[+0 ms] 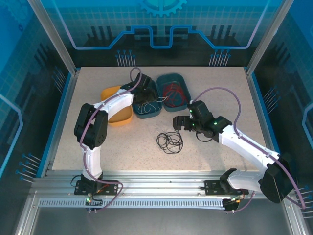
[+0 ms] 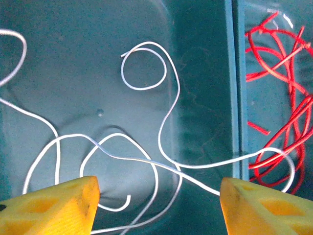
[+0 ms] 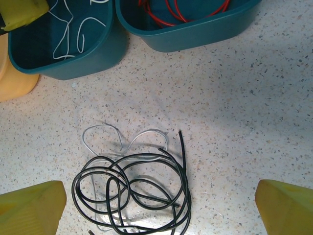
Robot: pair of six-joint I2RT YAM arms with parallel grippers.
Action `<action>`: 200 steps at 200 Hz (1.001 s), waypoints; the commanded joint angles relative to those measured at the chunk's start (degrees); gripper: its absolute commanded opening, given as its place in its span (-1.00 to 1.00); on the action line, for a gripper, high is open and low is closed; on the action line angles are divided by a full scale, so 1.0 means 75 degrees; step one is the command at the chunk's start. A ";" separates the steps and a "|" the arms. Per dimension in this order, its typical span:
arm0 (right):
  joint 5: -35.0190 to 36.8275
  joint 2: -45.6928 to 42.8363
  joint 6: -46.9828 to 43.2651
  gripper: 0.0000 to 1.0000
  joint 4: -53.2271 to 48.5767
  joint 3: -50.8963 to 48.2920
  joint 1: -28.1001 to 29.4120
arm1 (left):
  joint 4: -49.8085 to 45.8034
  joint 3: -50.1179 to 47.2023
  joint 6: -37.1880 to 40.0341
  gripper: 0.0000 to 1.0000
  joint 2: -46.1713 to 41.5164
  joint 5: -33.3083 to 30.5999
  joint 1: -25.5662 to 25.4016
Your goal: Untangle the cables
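White cable (image 2: 142,89) spills over the teal bin wall (image 2: 234,98) onto the red cable (image 1: 173,91); I fear they tangle. Left pincer (image 2: 159,196), right pincer (image 3: 160,196): both released.

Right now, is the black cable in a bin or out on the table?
Out. The black cable lies in a loose coil on the bare speckled table.

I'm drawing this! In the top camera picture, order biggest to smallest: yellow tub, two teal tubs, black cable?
Yellow tub, left teal tub, right teal tub: about alike, left arm hides parts, no ranking.
Black cable: smallest.
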 commanded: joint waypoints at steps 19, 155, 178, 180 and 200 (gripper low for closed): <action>-0.0013 -0.0170 0.0033 0.99 0.0034 -0.0085 -0.0071 | 0.0313 -0.0201 -0.1507 0.35 -0.0155 0.0471 -0.0004; -0.0076 -0.0168 0.0027 0.99 0.0162 -0.0398 -0.0100 | 0.0293 0.0475 -0.1250 -0.16 0.0750 0.0525 -0.0005; -0.0069 -0.0153 0.0050 0.99 0.0193 -0.0437 -0.0106 | 0.0206 0.0552 -0.1111 -0.50 0.0689 0.0364 0.0063; -0.0074 -0.0152 0.0050 0.99 0.0197 -0.0443 -0.0102 | 0.0198 0.0552 -0.1099 -0.51 0.0682 0.0359 0.0067; -0.0091 -0.0129 0.0073 0.99 0.0234 -0.0460 -0.0110 | 0.0208 0.0577 -0.1004 -0.70 0.0650 0.0315 0.0152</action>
